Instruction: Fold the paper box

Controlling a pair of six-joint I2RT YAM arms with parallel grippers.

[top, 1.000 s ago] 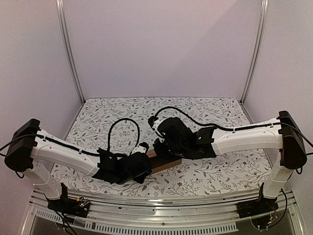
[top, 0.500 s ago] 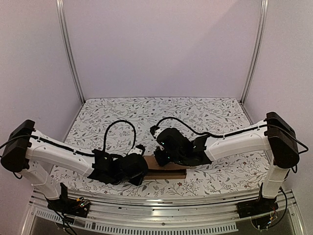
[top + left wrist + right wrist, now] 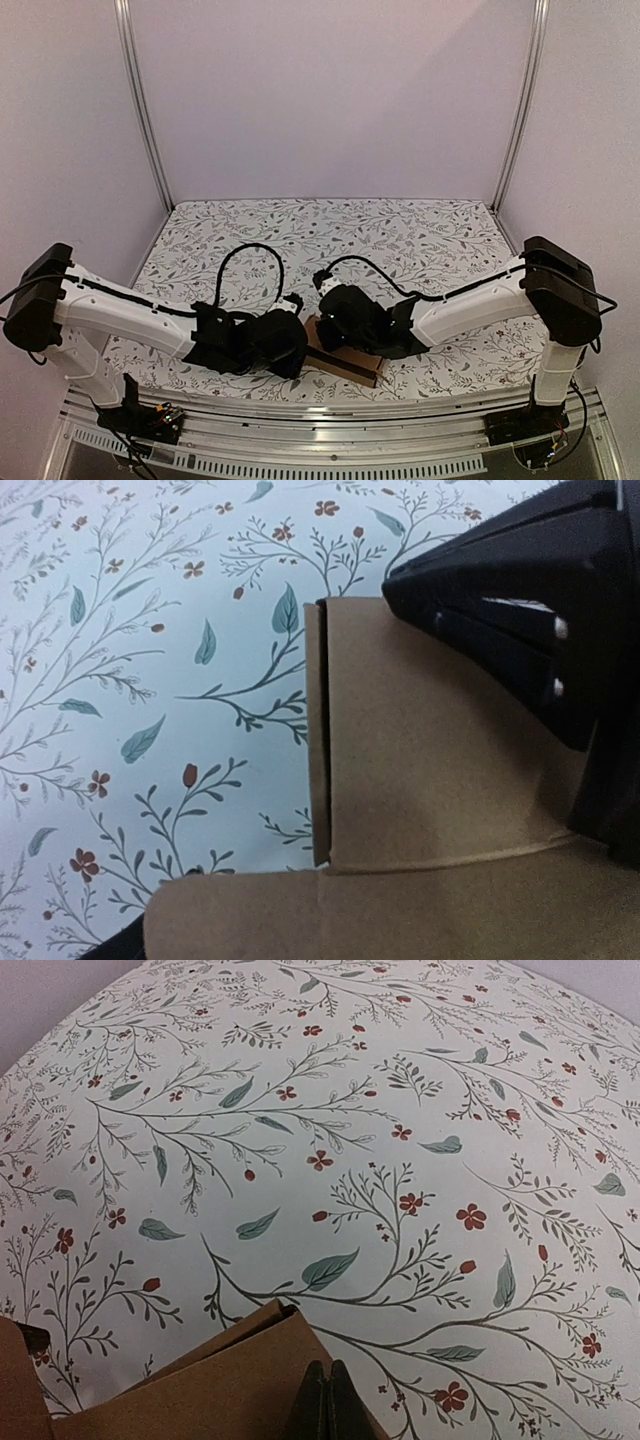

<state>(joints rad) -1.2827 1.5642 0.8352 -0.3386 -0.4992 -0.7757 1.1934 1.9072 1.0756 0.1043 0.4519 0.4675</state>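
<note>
The paper box [image 3: 347, 363] is a plain brown cardboard piece lying flat on the flowered table between the two arms. In the left wrist view the paper box [image 3: 440, 750] fills the middle, with a folded side strip on its left and a flap across the bottom edge. That flap covers my left gripper's gap; only a dark fingertip [image 3: 115, 948] shows far out at the bottom left, so the jaws stand wide. My left gripper [image 3: 290, 345] is at the box's left end. My right gripper [image 3: 335, 1390] is shut, its tips resting on the box's top [image 3: 220, 1390].
The flowered tablecloth [image 3: 400, 235] stretches behind the arms to the back wall. Metal posts [image 3: 140, 110] stand at the back corners. The right gripper's black body [image 3: 510, 620] looms over the box's far right part in the left wrist view.
The right gripper has moved down and toward the near edge, staying on the box. The box has turned from tilted up on the right to tilted down on the right. The left gripper shifted slightly.
</note>
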